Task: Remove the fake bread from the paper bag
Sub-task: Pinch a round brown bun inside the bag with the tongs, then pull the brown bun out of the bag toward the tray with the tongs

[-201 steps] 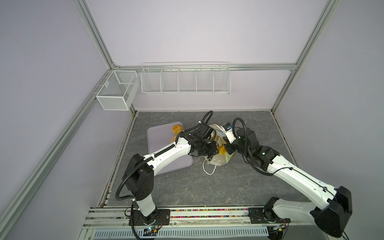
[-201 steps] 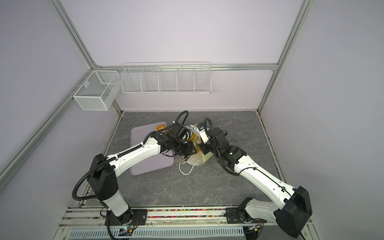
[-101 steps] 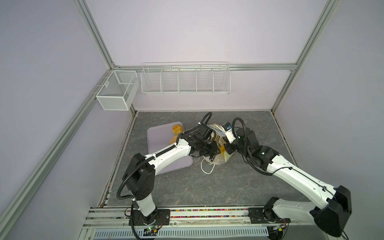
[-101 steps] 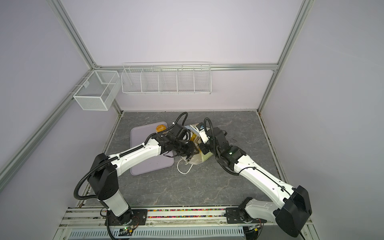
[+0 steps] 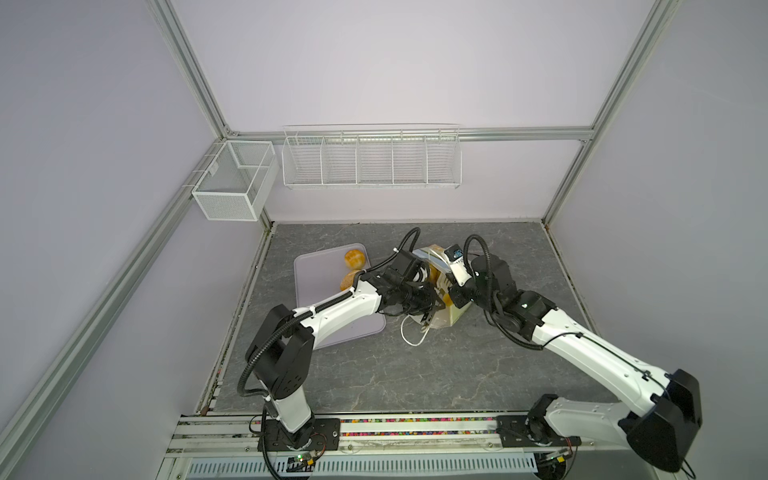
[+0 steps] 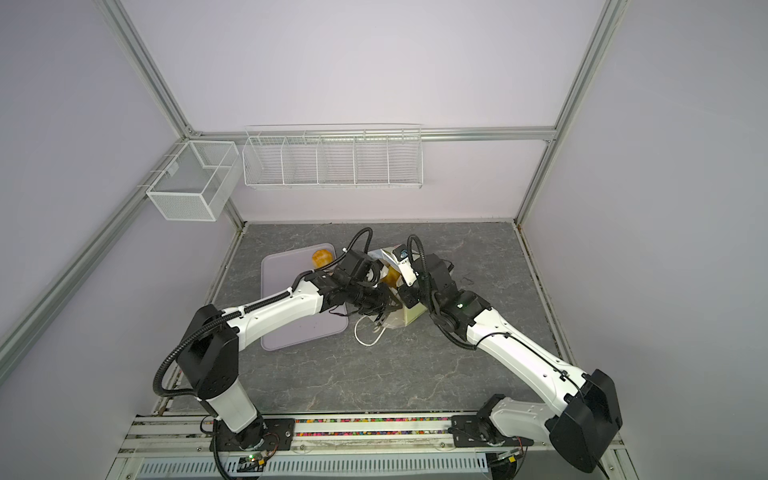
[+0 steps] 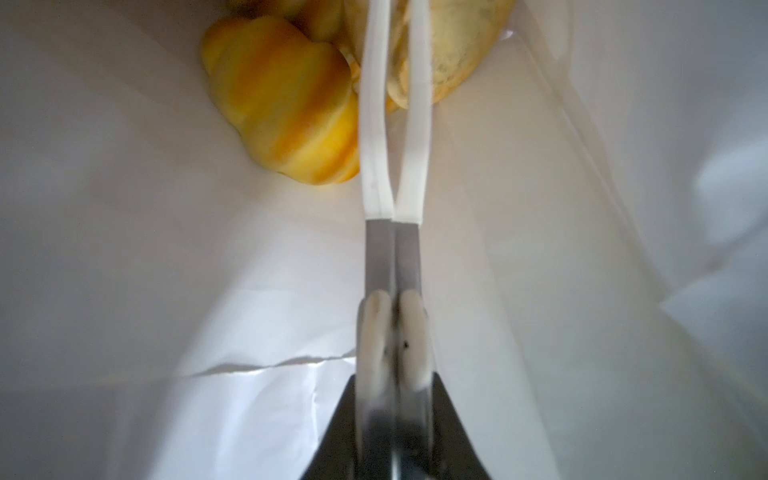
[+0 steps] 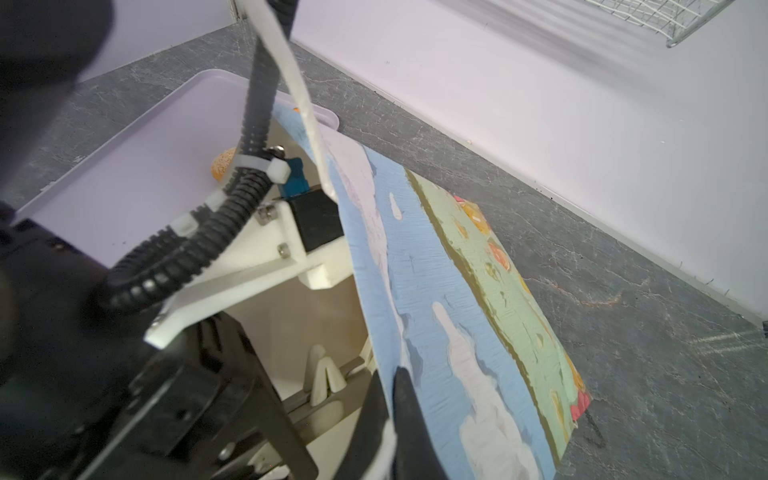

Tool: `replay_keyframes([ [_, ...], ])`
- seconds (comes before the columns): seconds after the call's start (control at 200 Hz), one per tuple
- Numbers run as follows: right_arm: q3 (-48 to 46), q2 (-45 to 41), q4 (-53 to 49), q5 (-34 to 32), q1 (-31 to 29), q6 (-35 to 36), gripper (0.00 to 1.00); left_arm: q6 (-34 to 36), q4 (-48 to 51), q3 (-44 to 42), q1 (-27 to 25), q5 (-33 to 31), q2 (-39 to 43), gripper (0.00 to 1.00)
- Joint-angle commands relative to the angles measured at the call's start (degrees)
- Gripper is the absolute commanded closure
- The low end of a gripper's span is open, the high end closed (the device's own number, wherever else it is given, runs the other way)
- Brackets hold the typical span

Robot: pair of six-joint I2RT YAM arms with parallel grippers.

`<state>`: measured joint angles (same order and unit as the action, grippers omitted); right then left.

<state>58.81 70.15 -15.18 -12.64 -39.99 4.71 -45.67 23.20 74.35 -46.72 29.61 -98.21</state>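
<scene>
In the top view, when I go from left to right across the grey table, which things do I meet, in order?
lavender tray with two pieces of fake bread on its far end → white cord handle lying on the table → paper bag. What overlaps the bag is left out.

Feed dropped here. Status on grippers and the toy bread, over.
Left gripper shut on white-tipped tongs, inside the sky-print paper bag. Right gripper shut on bag wall. Glossy orange ridged toy bread in bag, beside tongs. Nothing in the way.

Robot lab — aluminium-framed enclosure (image 5: 194,70)
</scene>
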Motion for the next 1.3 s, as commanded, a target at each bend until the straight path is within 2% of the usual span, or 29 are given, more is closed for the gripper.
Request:
replay_keyframes([
  [0.0,0.8,0.5,2.1,0.1,0.0,0.7,0.93,2.9,-3.2,0.5,0.0,1.5,6.3,0.87],
  [0.16,0.9,0.7,2.0,-0.9,0.1,1.3,0.93,5.7,4.0,-0.4,0.0,-2.1,11.7,0.93],
  [0.39,0.7,0.6,2.3,-2.5,0.1,2.2,0.93,7.6,10.4,-3.5,0.0,-7.1,15.9,0.95],
  [0.615,1.1,1.0,2.0,-2.5,0.1,1.9,0.93,8.0,11.6,-4.4,0.0,-8.5,17.7,0.97],
  [0.995,3.4,3.5,0.6,-4.6,0.0,1.0,0.93,11.2,19.2,-4.1,0.0,-12.8,25.1,0.99],
  [1.294,4.5,4.7,0.8,-4.6,0.0,-0.3,0.93,12.4,24.1,-4.8,0.0,-14.8,27.9,1.0],
])
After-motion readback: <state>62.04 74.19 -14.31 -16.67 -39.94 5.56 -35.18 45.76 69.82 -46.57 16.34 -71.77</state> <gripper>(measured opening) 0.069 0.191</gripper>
